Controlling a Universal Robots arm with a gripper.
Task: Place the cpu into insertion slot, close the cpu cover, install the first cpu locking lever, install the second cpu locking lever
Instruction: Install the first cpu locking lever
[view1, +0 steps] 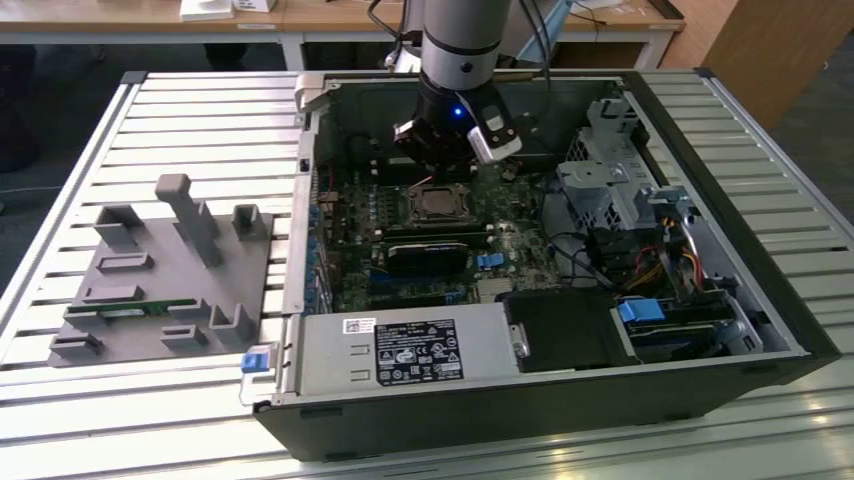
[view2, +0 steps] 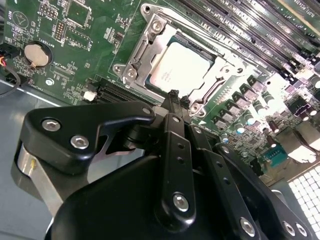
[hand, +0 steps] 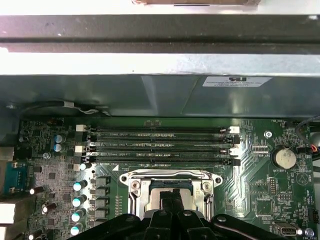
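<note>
Fingers (view2: 173, 100) closed together, poised above cpu (view2: 179, 69).

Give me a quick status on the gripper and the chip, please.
Gripper shut, empty, poised just above socket. Small square silver-topped chip seated in socket, thin silver metal cover frame closed around it. Nothing in the way.

One cpu (view2: 177, 67), one cpu cover (view2: 150, 45) around it. Several memory slots (hand: 160, 145). One coin battery (hand: 283, 158). One gripper (view2: 172, 97). One grey fixture block (view1: 167, 275).
</note>
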